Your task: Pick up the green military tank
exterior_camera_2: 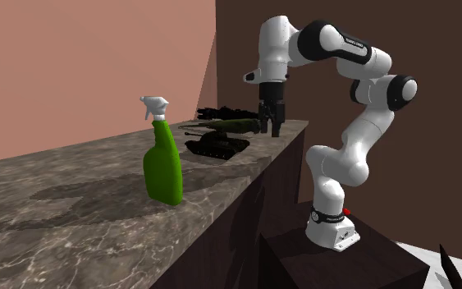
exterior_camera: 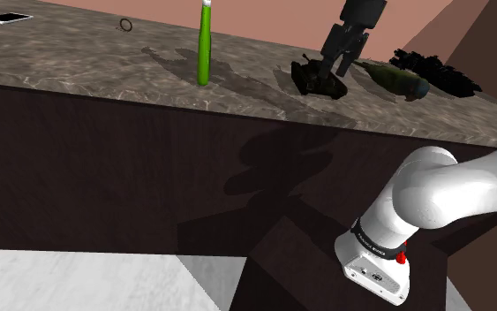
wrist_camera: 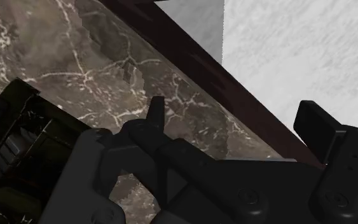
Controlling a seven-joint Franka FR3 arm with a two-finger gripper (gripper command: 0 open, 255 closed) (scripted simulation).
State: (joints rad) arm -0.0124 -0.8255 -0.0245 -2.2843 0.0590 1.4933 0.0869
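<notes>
Tank [wrist_camera: 18, 146] is sitting beside the gripper [wrist_camera: 234, 118], outside its fingers [wrist_camera: 320, 127] (spread apart, gripping nothing), on the side away from the counter edge [wrist_camera: 190, 57].

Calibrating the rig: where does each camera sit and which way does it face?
Shoulder view: beside the stand, looking over the counter; the arm's lower links show.
Second exterior view: along the counter past the spray bottle; whole arm shows.
Wrist view: on the gripper, facing the counter's edge; open fingers show.
Exterior views share the gripper.
</notes>
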